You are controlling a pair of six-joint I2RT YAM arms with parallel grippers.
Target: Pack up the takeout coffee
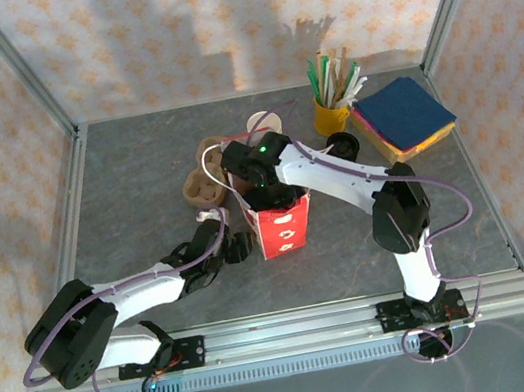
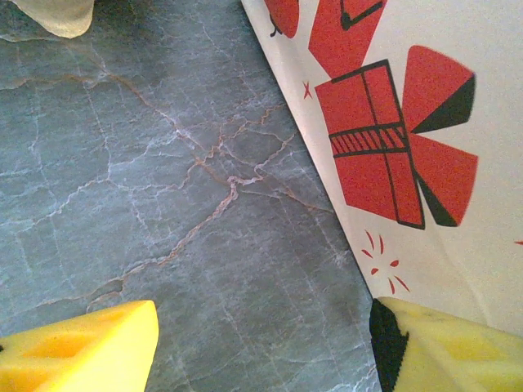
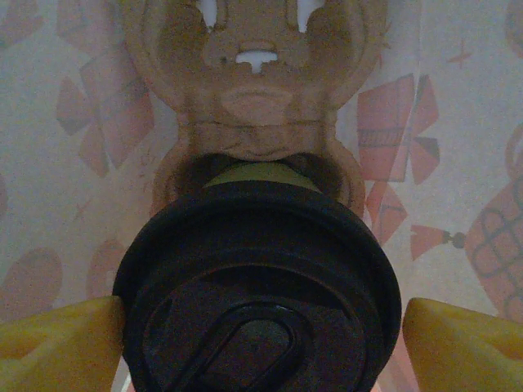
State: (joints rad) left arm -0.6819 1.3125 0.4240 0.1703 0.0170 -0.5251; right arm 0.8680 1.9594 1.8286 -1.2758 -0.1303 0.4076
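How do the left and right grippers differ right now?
The left gripper is outside the printed bag, over bare table; the right gripper reaches into it. The left gripper's jaws span nothing; the right gripper's straddle the lidded takeout coffee, grip unclear. Both have yellow fingers, spread wide.

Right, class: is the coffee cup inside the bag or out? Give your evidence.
Inside. In the right wrist view the lidded cup sits in a carrier, with the printed walls of the bag all round.
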